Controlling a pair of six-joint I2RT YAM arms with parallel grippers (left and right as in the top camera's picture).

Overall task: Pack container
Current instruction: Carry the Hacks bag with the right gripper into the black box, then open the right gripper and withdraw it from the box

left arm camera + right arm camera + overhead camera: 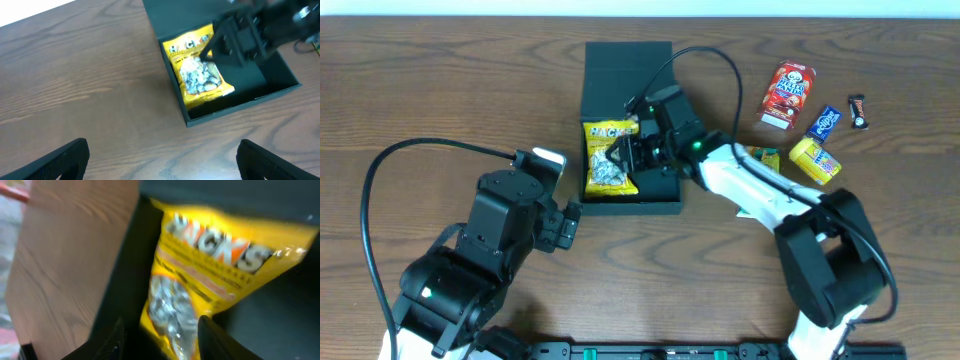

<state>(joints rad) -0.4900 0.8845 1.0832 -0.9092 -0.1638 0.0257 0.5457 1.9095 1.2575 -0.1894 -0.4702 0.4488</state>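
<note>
The right gripper (620, 156) is being held inside the container (632, 208), its jaws spread apart over a yellow snack bag (600, 180). The left gripper (162, 150) is being held with fingers wide apart above the table (440, 90). The container is being shown at the table's far middle, flap folded back, the bag lying in its left half. A red packet (788, 95) and a smaller yellow packet (815, 160) are lying to its right.
</note>
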